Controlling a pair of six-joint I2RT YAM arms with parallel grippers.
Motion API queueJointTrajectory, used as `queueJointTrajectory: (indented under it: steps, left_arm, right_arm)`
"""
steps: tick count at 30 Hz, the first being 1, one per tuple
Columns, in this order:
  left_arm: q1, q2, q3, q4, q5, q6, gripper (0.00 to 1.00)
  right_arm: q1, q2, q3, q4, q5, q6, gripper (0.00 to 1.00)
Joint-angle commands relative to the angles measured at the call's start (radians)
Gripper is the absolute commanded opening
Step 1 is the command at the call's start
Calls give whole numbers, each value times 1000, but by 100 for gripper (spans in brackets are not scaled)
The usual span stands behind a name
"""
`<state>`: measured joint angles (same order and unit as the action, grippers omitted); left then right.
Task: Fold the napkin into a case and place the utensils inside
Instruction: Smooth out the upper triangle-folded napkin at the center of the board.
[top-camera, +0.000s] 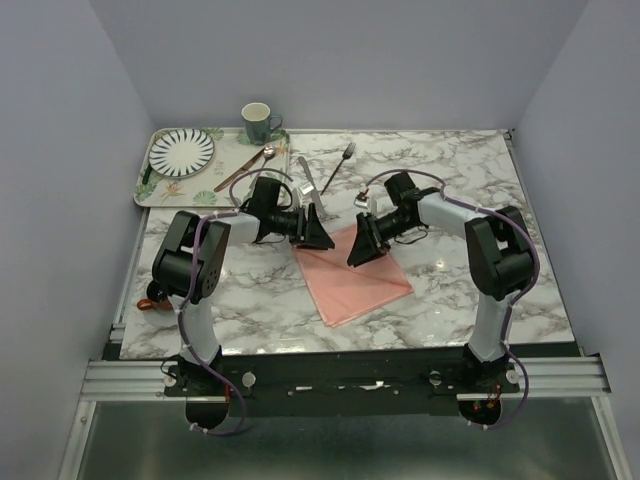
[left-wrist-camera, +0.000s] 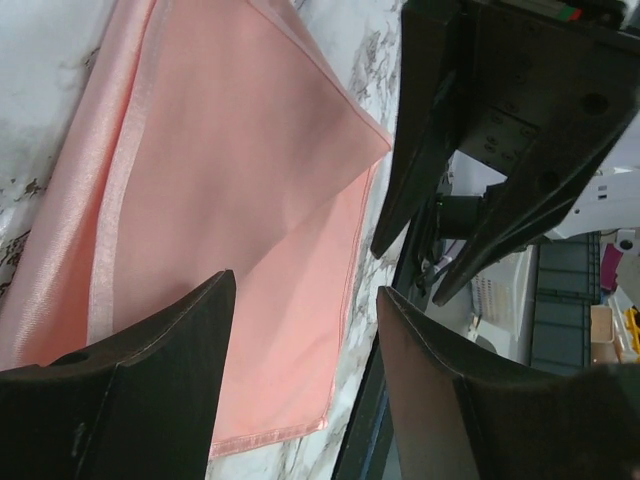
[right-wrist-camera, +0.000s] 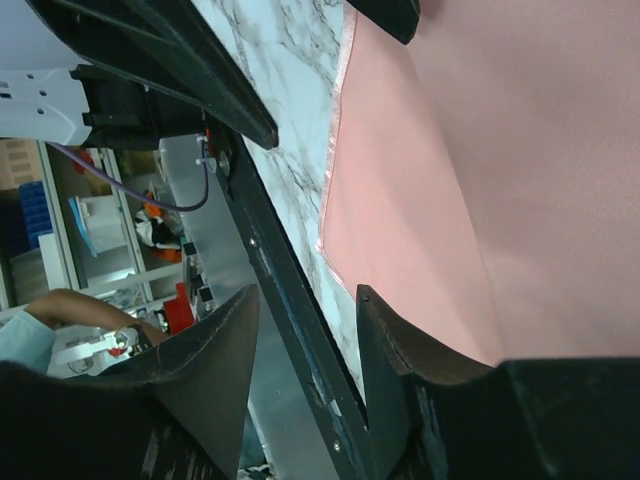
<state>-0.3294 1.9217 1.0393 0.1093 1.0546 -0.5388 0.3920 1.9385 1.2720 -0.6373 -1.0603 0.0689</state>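
Salmon-pink and soft, the plain cloth napkin (top-camera: 355, 275) lies flat near the middle of the white-and-grey marble table (top-camera: 450, 180), set askew to the table's edges. Up close from my left wrist I see a stitched hem band running down one side, and a faint line of shade crossing the cloth. Whether that is one layer lying over another, I cannot tell. Now my arms: both reach forward and bend inward at the elbow, forearms aimed at each other, so the two claws face off over the napkin's far edge, near one another but apart. My left claw (top-camera: 325, 240) sits at the far left corner, fingers spread wide, nothing between them, pink cloth showing through the gap. My right claw (top-camera: 355, 255) sits at the far corner opposite, fingers parted too and holding nothing. Whether either set of tips touches the cloth, I cannot say. Beyond the claws, on bare marble, the slim silver metal fork (top-camera: 339, 166) lies by itself, and the silver metal table knife (top-camera: 309, 188) lies just past my left wrist.
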Motion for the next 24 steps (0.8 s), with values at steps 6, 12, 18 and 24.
queueJointTrajectory:
  steps: [6,12,18,24]
  left_arm:
    - [6,-98,-70,26,71,17,66]
    - [7,-55,-53,23,36,26,66]
    - [9,37,24,58,1,-15,66]
    - [10,103,36,93,-10,-38,65]
  right_arm:
    - [8,48,-23,50,-21,3,52]
    - [8,47,-22,50,-26,2,52]
    - [8,45,-28,50,-24,0,52]
    - [8,53,-20,50,-52,12,52]
